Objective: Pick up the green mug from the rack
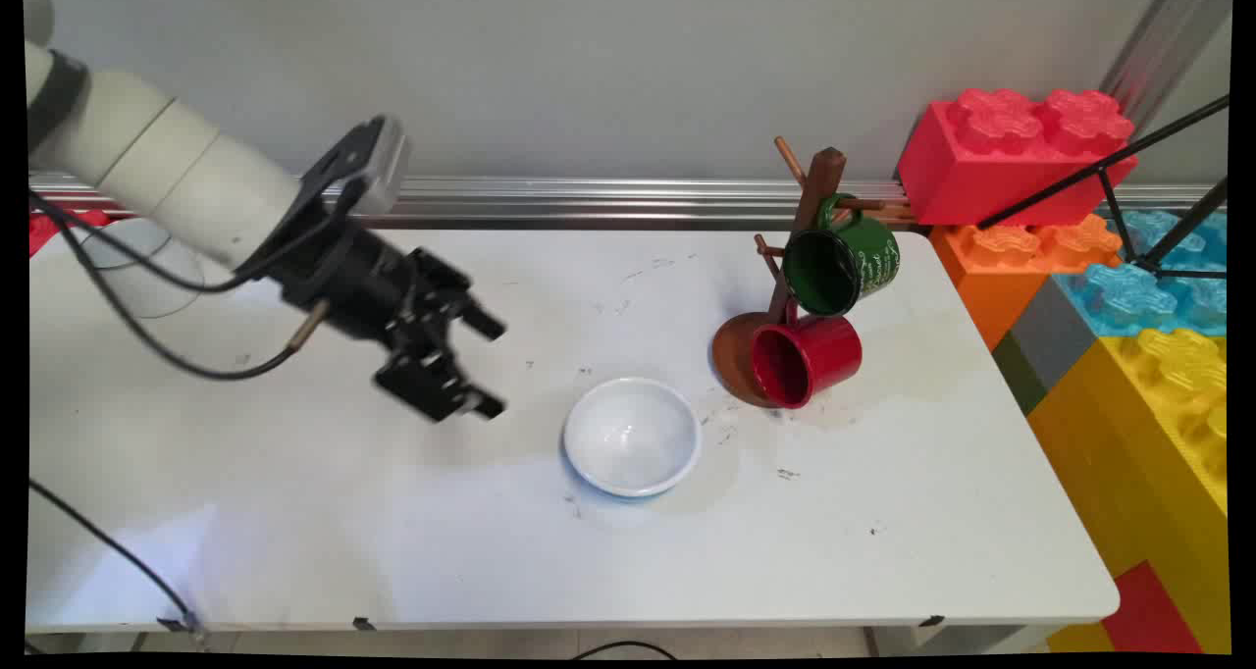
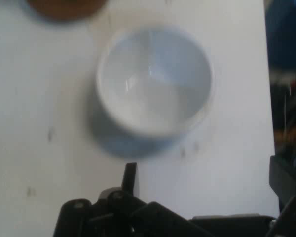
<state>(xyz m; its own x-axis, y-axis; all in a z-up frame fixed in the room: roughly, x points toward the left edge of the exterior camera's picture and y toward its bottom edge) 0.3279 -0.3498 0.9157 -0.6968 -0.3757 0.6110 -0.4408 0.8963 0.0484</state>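
The white bench carries everything here, and the white bowl near its middle serves as the landmark. Beyond the bench edge, to the right of the bowl, stands a stack of large toy bricks in red, orange, blue and yellow, piled as a wall and apart from all else. To the right of the bowl and a little farther back stands a wooden mug tree on a round base; its pegs carry a green mug above and a red mug below, each hung by its handle so that the mouths tilt toward the bowl's side. The bowl sits upright, mouth up, nothing in it. To the left of the bowl hangs the gripper, raised off the bench, its fingers spread apart and holding nothing; it is aimed at the bowl, which shows in the hand view.
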